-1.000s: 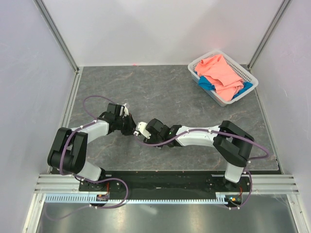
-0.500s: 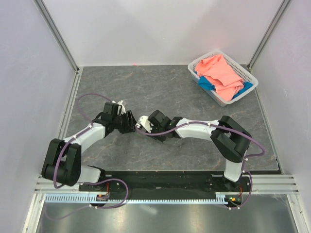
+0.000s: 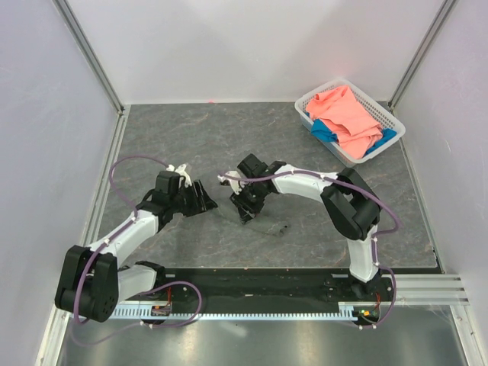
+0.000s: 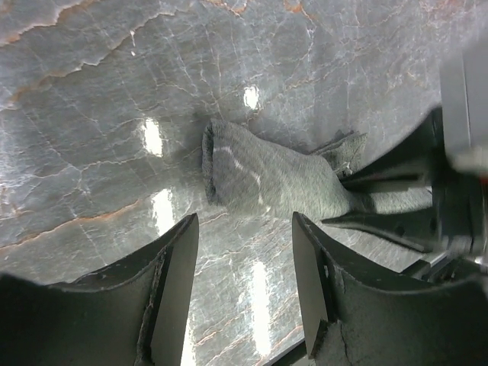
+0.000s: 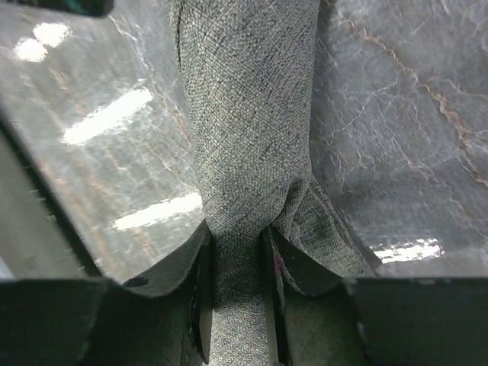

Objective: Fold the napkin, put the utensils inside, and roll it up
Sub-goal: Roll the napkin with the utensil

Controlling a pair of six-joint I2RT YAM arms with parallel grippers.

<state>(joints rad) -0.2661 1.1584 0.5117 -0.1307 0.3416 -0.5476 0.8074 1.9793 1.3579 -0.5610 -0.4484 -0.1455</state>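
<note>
Napkin (image 4: pixel 267 179), rolled into a tight grey tube, lay on the marbled table (image 3: pixel 191 137) near its middle, a little beyond the arms' bases. The right gripper (image 5: pixel 238 259) was clamped near the tube's middle, with cloth bunched between its jaws and a loose flap spilling beside them. That hold looked meant to stop the roll springing apart. The left gripper (image 4: pixel 244 229) stood parted and empty just short of the tube's left end, touching nothing. Neither fork nor chopsticks showed; if they were inside the roll, the cloth hid them. The tube's left end lay bare, with open tabletop to its left and on its far side. The white basket (image 3: pixel 324 95), holding the salmon-pink cloth (image 3: pixel 347 114) and the blue cloth (image 3: pixel 324 131), sat well apart in the far right corner. Both arms had free room to draw back, and the task appeared close to done.
</note>
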